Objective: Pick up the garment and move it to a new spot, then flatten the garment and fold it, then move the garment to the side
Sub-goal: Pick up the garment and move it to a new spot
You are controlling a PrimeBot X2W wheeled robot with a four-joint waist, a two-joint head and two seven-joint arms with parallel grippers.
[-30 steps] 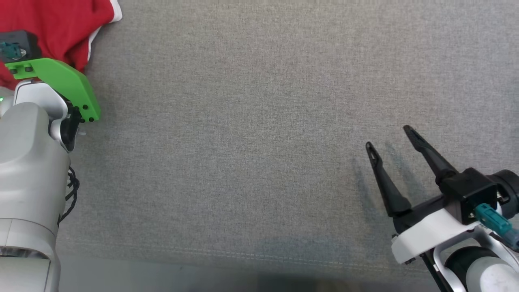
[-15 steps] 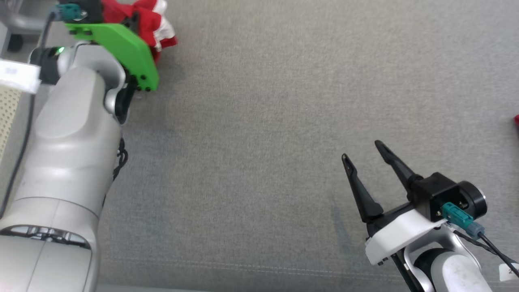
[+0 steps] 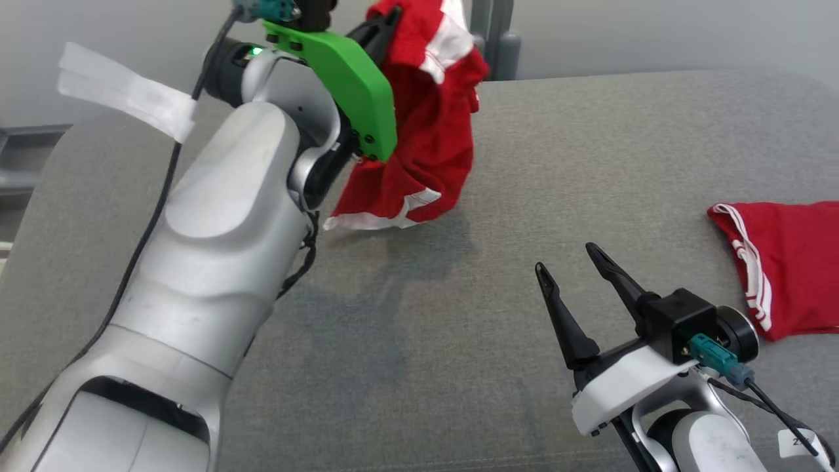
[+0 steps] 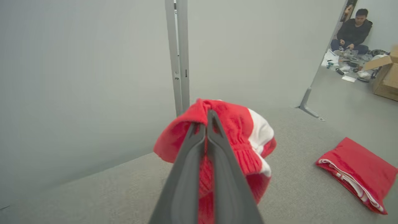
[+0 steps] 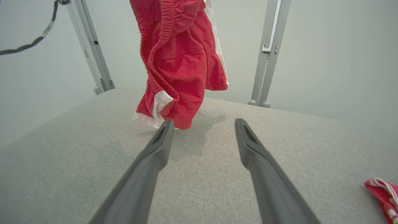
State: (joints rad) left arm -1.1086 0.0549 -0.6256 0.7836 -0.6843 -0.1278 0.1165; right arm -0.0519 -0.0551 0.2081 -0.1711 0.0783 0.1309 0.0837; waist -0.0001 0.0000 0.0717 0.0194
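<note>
Your left gripper (image 4: pixel 206 119) is clamped shut on a bunch of the red garment (image 3: pixel 426 131) near its elastic waistband and holds it up in the upper middle of the head view. The cloth hangs crumpled, its white-trimmed hem down at the grey table (image 3: pixel 590 144) or just above it; you cannot tell whether it touches. Your right gripper (image 3: pixel 565 258), lower right of the head view, stands wide open with nothing between its fingers, low over bare table. Judgement: pick-up is done and the transfer to a new spot is in hand. Set-down, flattening, folding and the move aside are all left to do. Surroundings: a folded piece (image 3: pixel 780 262), also red, lies at the right edge of the head view, well apart from the hanging garment, with bare table between them. Two metal posts (image 5: pixel 267 53) rise behind the table's far edge. A person (image 4: pixel 353 31) sits on the floor in the far upper right of the left wrist view, near a cardboard box (image 4: pixel 385 81), well clear of the work. Obstructions: your left arm (image 3: pixel 223 249) and its green bracket (image 3: pixel 354 85) cover the garment's left side in the head view, so the right wrist view likely shows the spread better. Keep the set-down clear of the folded piece.
</note>
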